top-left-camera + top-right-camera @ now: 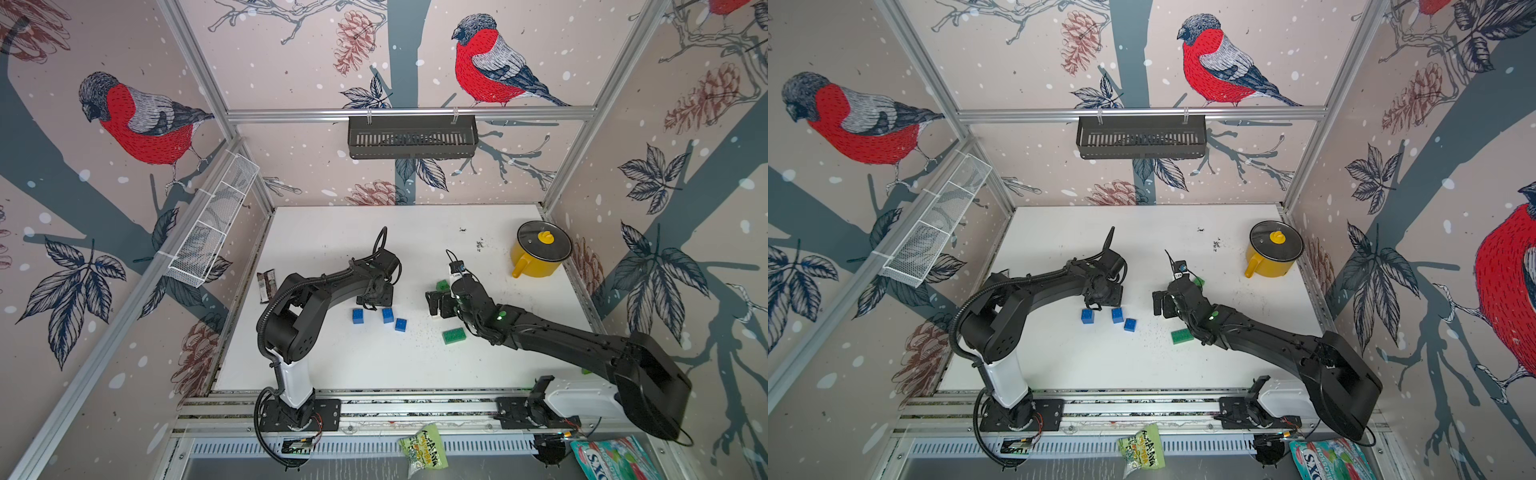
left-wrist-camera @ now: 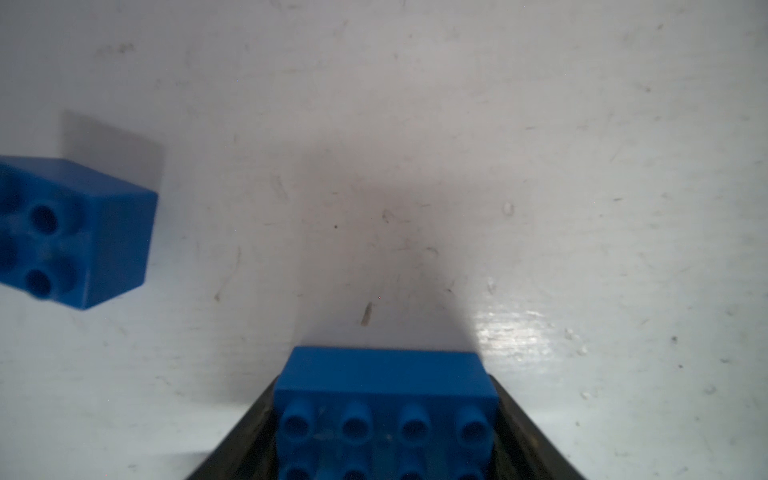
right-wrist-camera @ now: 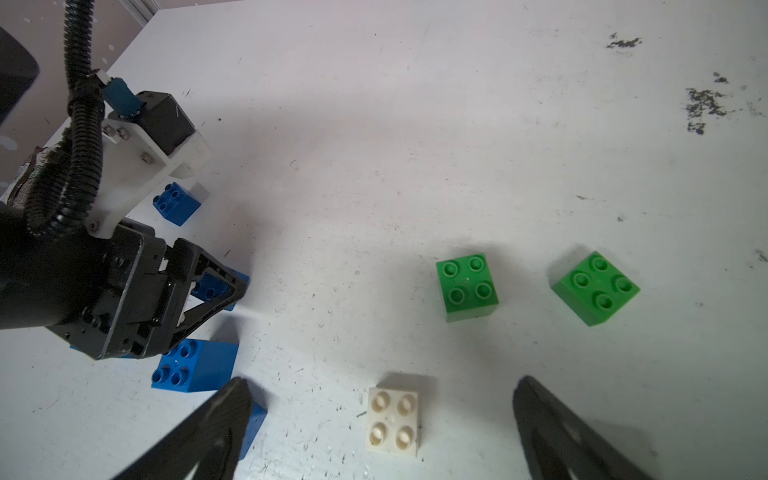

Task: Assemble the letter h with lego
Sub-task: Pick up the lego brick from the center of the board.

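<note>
In the left wrist view a long blue lego brick [image 2: 386, 374] fills the gap of my left gripper [image 2: 384, 415], whose black fingers press on both of its ends, low over the white table. A blue cube [image 2: 75, 232] lies beside it. Both top views show three blue cubes [image 1: 357, 316] [image 1: 1117, 315] just in front of the left gripper [image 1: 374, 301]. My right gripper [image 3: 382, 386] stands open over a white brick [image 3: 392, 422], touching nothing. Two green cubes [image 3: 467, 289] [image 3: 596, 289] lie beyond it. A long green brick [image 1: 454, 335] lies beside the right arm.
A yellow pot [image 1: 540, 253] with a glass lid stands at the back right of the table [image 1: 332, 365]. A snack bar [image 1: 266, 284] lies by the left edge. A white wire basket [image 1: 212, 224] hangs on the left wall, a black one [image 1: 411, 137] on the back wall.
</note>
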Tool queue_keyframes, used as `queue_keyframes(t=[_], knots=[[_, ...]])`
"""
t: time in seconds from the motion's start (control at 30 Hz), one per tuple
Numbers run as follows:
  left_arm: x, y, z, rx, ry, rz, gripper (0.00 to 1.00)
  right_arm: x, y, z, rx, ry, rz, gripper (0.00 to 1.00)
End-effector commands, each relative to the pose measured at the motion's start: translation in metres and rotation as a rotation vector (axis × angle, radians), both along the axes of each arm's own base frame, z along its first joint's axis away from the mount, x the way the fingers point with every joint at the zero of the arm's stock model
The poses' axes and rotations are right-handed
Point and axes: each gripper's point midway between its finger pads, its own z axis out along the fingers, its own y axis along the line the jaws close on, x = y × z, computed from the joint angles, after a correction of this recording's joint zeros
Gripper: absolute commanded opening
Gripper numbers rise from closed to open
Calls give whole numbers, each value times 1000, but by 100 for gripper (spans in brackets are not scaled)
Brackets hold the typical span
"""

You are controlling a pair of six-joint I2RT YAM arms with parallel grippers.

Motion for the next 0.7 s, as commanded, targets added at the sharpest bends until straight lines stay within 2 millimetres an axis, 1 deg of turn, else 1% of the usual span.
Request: queue_keyframes(t=[0.0,0.27,0.4,0.67], knots=[[2,4,10,19,-15,13,63,3,3,7,17,-20,-8,100],[4,2,43,-12,-56,17,63,2,3,9,19,-26,-3,100],[-5,2,53,-38,-39,19,63,2,4,9,20,-26,2,100],[-34,16,65,-41,14,27,63,-1,8,10,16,-36,20,100]])
